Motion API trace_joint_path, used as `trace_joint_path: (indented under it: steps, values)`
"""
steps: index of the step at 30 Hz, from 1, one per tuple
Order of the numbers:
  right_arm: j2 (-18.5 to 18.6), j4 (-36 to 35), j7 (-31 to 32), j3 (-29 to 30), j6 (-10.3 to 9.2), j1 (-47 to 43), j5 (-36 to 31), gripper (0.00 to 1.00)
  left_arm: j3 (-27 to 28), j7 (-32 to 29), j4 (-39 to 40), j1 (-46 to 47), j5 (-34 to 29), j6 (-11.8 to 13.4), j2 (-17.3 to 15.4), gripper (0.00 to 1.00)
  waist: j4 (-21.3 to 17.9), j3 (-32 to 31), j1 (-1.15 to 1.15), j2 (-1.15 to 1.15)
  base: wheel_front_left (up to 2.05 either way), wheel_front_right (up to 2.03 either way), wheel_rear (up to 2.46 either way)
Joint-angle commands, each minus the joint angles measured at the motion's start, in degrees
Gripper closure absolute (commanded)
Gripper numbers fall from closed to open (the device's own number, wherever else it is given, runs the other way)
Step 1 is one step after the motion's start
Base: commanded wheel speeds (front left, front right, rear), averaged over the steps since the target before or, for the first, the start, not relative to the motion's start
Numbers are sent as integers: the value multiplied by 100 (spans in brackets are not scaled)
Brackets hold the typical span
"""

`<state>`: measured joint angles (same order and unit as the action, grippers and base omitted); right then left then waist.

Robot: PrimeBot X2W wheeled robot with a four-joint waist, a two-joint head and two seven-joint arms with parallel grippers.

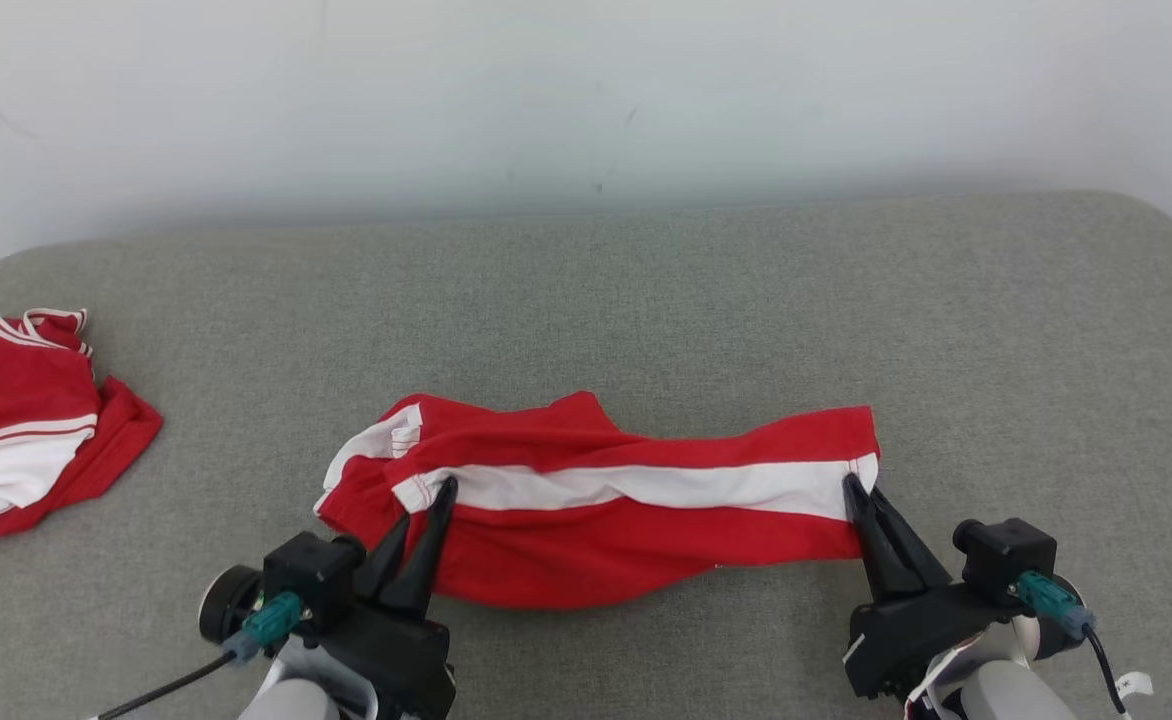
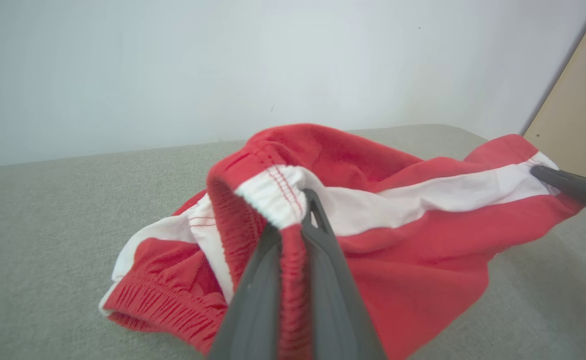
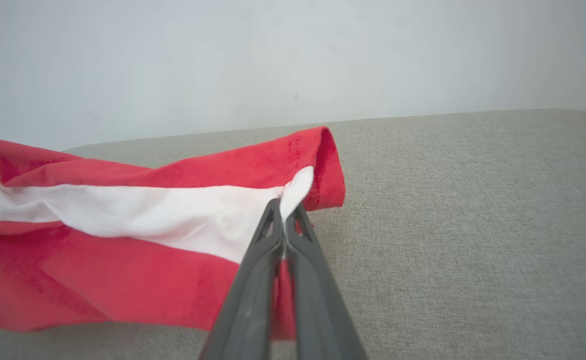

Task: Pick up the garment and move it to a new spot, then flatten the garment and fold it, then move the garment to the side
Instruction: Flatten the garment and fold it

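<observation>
Now both jaws are clamped on the shorts (image 1: 586, 540), front-centre on the surface (image 1: 646, 300): left gripper (image 1: 431, 500) at the waistband, right gripper (image 1: 863, 487) at the hem. Lift evenly, keep the stripe taut, don't drag the sagging middle.

Black tapered fingers (image 1: 433, 530), teal connectors (image 1: 271, 620), pale forearms (image 1: 1006, 697)

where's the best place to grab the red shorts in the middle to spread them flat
Grip the red shorts at both ends of the white stripe: the elastic waistband on the left, the leg hem on the right, coming in low from the robot's side. Stitched edges at opposite ends, so pulling apart should flatten it. The left gripper and right gripper hold there.
</observation>
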<state>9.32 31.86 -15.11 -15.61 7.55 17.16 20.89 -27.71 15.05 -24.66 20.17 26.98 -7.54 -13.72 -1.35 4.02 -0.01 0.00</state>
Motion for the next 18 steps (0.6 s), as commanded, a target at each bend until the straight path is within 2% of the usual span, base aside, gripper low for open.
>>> trace_joint_path:
  steps: [1,5,11,15,18]
  values:
    - [40,-41,-5,-55,-13,64,69,100,-48,18,48,130,6,11,-40,100,-27,-51,1,0,0,0,0]
    - [76,-46,-6,-193,-13,336,305,100,-197,19,95,548,67,11,-164,100,-38,-77,1,0,0,0,0]
    - [245,-51,92,-495,-13,1154,531,100,-463,-207,183,1521,379,12,-537,100,-92,108,1,0,0,0,0]
    - [442,15,314,-636,-13,2193,807,100,-645,-497,292,2682,739,12,-858,100,-137,524,1,0,0,0,0]
    - [534,52,574,-672,-13,3191,1023,100,-818,-799,333,3743,1072,12,-1034,100,-150,1057,1,0,0,0,0]
